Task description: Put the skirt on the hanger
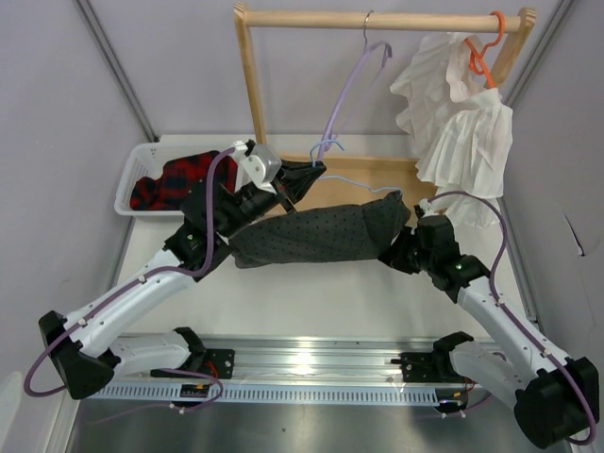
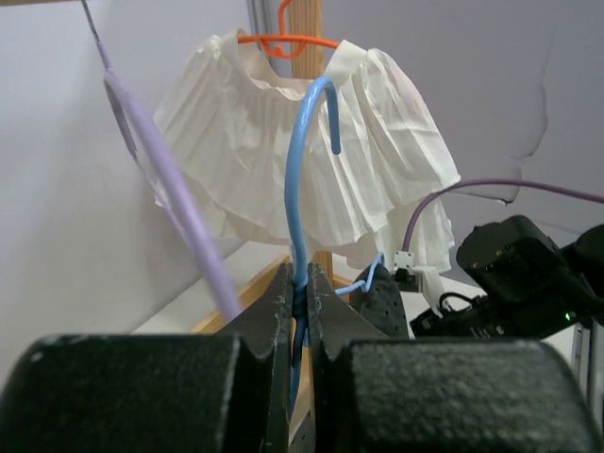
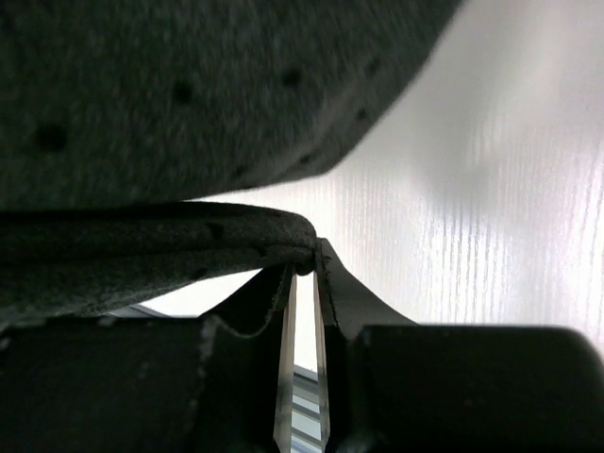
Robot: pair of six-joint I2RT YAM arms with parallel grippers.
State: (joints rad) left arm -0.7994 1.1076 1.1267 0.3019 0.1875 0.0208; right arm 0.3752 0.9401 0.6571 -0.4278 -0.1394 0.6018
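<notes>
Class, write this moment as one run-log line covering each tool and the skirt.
left tool: shut on hanger neck | right tool: shut on skirt edge | skirt: stretched between the tools

The skirt (image 1: 316, 236) is matt, slightly fuzzy dark cloth. The hanger (image 2: 297, 189) is thin wire with a smooth, faintly glossy blue coat. The left end effector (image 2: 300, 288) and right end effector (image 3: 304, 269) are matt black plastic, rough along the finger edges. The far rack (image 1: 377, 18) is bare pale wood. The white garment (image 1: 458, 123) is thin pleated cloth. The bench (image 3: 491, 189) is smooth white with a soft sheen, and the near rail (image 1: 311, 363) is bright metal.
</notes>
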